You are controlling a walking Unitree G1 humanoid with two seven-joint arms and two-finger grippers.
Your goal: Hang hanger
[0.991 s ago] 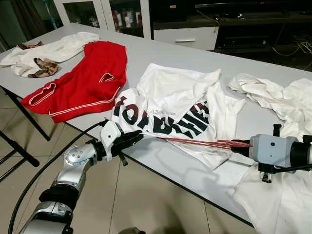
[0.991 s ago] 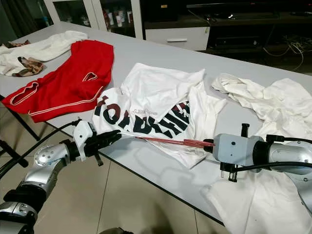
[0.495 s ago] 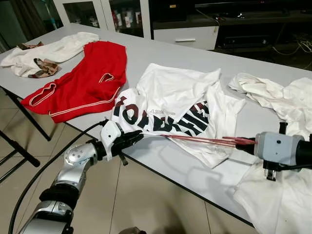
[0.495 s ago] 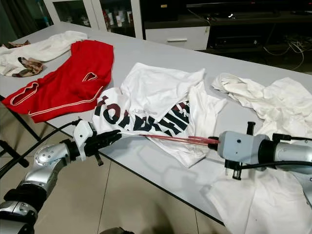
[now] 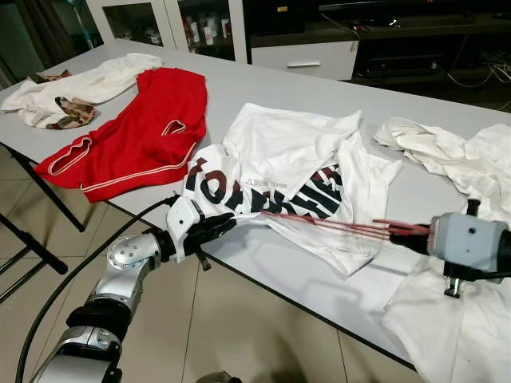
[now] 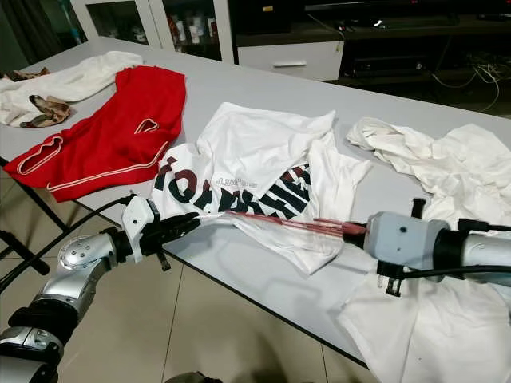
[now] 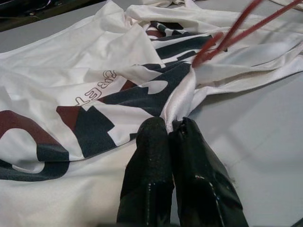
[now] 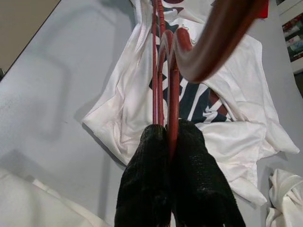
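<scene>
A white T-shirt (image 5: 279, 155) with black and dark red lettering lies crumpled on the grey table (image 5: 263, 88). My left gripper (image 5: 226, 224) is at the table's near edge, shut on the shirt's hem (image 7: 182, 101). A thin red hanger (image 5: 335, 226) stretches low across the shirt's lower part. My right gripper (image 5: 407, 234) is shut on its right end. In the right wrist view the hanger (image 8: 173, 66) runs from between the black fingers (image 8: 147, 156) out over the shirt (image 8: 222, 99).
A red garment (image 5: 136, 132) and a white one with a patterned cloth (image 5: 72, 88) lie at the table's left. More white clothes (image 5: 455, 159) are heaped at the right and under my right arm (image 5: 447, 335). Cabinets (image 5: 303, 56) stand behind; tiled floor (image 5: 239, 319) lies below.
My right gripper has drawn back to the right with the hanger, so the hanger has slid rightward over the shirt. My left gripper has held still on the hem.
</scene>
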